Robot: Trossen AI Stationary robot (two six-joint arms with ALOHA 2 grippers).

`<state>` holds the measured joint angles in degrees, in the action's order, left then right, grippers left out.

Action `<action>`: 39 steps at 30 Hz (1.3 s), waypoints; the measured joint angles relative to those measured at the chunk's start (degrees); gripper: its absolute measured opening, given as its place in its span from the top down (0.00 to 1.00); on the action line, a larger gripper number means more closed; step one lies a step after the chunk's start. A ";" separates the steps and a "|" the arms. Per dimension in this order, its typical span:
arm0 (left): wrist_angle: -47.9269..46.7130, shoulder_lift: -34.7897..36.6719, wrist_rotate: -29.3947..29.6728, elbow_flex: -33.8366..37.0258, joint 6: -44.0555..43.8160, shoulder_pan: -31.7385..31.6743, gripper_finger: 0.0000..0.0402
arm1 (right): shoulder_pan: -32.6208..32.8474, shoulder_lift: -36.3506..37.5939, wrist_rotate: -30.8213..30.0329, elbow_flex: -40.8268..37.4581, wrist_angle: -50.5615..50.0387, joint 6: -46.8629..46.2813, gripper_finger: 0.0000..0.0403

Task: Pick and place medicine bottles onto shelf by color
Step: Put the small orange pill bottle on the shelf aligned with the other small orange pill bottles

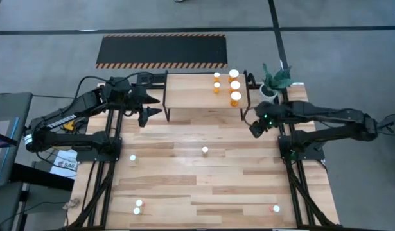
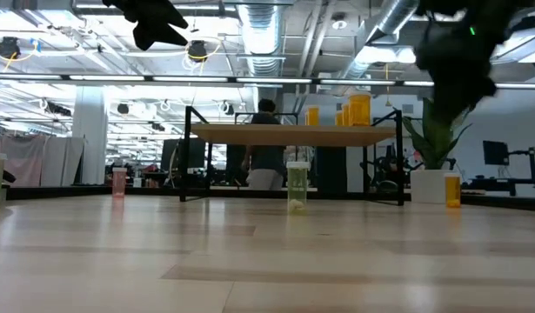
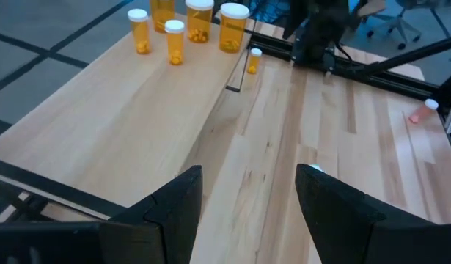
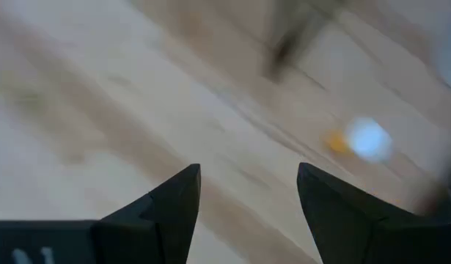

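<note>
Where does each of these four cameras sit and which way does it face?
High: overhead, straight down; both arms, shelf.
Low: tabletop height, level across; shelf, arms hanging from above.
Left wrist: past the open left pincer toward orange bottles on the shelf.
Right wrist: past the open right pincer, tabletop blurred.
High, low and left wrist share the shelf's orange bottles.

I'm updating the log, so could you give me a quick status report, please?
Left claw and right claw open, empty. Five orange bottles on shelf. Others loose on table.
</note>
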<state>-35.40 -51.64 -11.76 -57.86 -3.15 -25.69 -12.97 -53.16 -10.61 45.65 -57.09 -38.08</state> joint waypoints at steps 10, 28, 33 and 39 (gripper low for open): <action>0.48 0.00 3.10 -0.01 -7.34 0.00 0.49 | -4.61 -1.90 -16.89 -6.90 0.59 -8.76 0.38; 0.39 -0.02 3.71 -0.01 -10.20 0.00 0.49 | -15.35 -11.04 -11.53 -7.74 8.15 -2.14 0.37; 0.39 -0.02 3.86 -0.01 -10.20 0.00 0.49 | -15.33 -10.49 -8.73 -12.45 11.62 -2.32 0.38; 0.38 -0.02 3.86 -0.01 -10.20 0.00 0.49 | -15.27 -10.49 -8.76 -14.92 13.24 -2.40 0.38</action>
<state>-35.01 -51.66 -7.90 -57.87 -13.34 -25.69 -28.24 -63.66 -19.37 30.73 -43.86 -40.48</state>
